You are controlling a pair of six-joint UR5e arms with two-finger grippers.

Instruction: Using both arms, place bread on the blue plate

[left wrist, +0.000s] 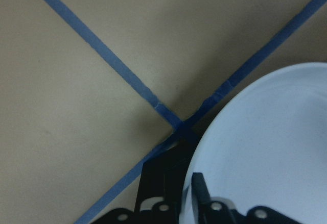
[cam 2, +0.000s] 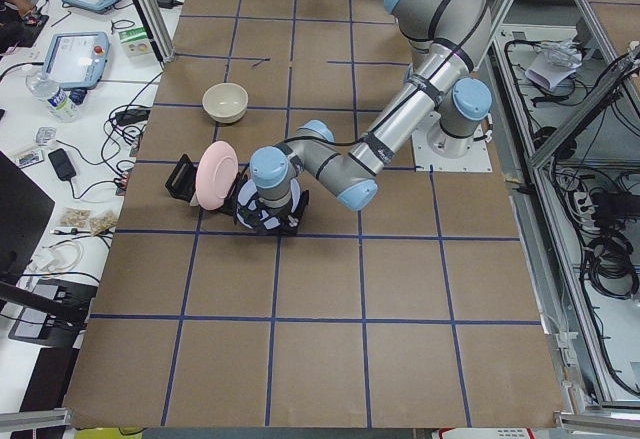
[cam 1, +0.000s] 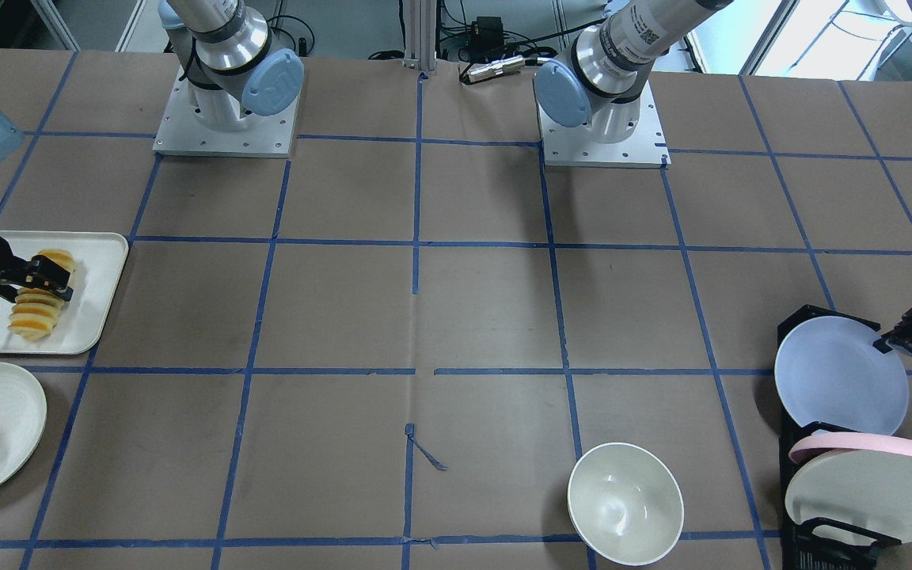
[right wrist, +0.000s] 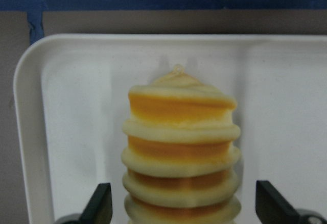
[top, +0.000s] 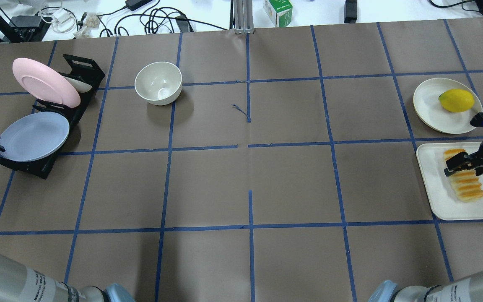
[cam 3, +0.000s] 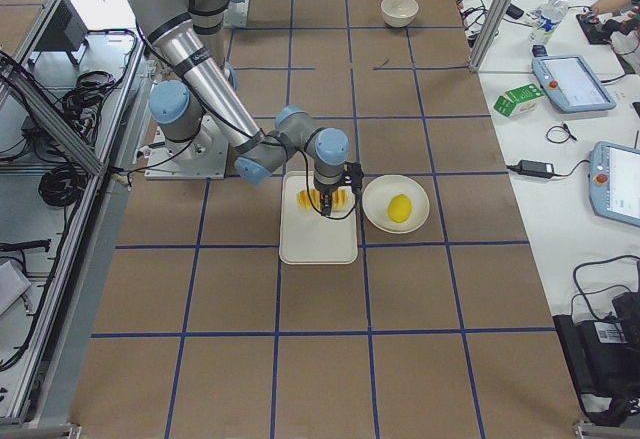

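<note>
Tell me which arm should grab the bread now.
Right. The right gripper, open, straddles the bread on the white tray; the left gripper is far off at the rim of the blue plate.

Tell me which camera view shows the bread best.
The right wrist-mounted view: the bread fills the picture, its orange-yellow slices clear, on the white tray. The overhead and front-facing views show it small, partly under the right gripper. Exterior right shows little of it; exterior left, a speck; left wrist, nothing.
</note>
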